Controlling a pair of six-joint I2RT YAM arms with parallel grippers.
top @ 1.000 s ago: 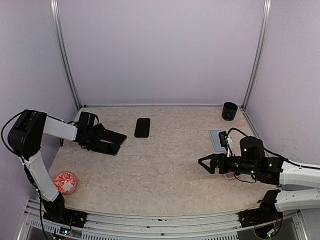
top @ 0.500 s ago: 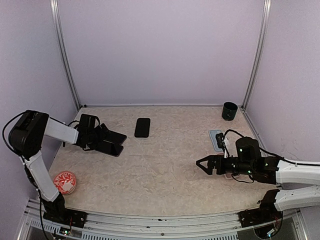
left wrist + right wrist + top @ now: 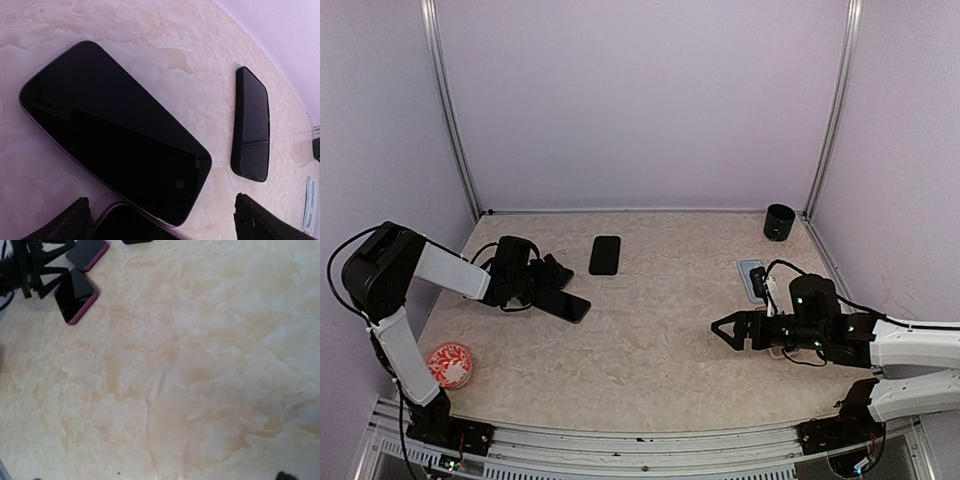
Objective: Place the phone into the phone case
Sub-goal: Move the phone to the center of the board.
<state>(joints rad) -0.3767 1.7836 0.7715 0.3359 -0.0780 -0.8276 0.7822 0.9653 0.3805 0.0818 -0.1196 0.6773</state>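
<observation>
Black glossy phone [image 3: 115, 150]: laid just ahead of left gripper [image 3: 167, 227], jaws held apart.
Matte black rectangular case [image 3: 251, 131]: seen beyond, rightward.
Right gripper [image 3: 724, 331]: jaws held apart.

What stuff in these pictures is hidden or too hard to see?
Purple-rimmed thing, left wrist view: cut off by the bottom edge; phone or case, cannot tell.
Right pincer, right wrist view: its fingers sit almost wholly below the bottom edge.
Small grey slab, top view: the right arm covers part; too small to name.
Red-and-white round thing, top view: too small to tell what it is.
</observation>
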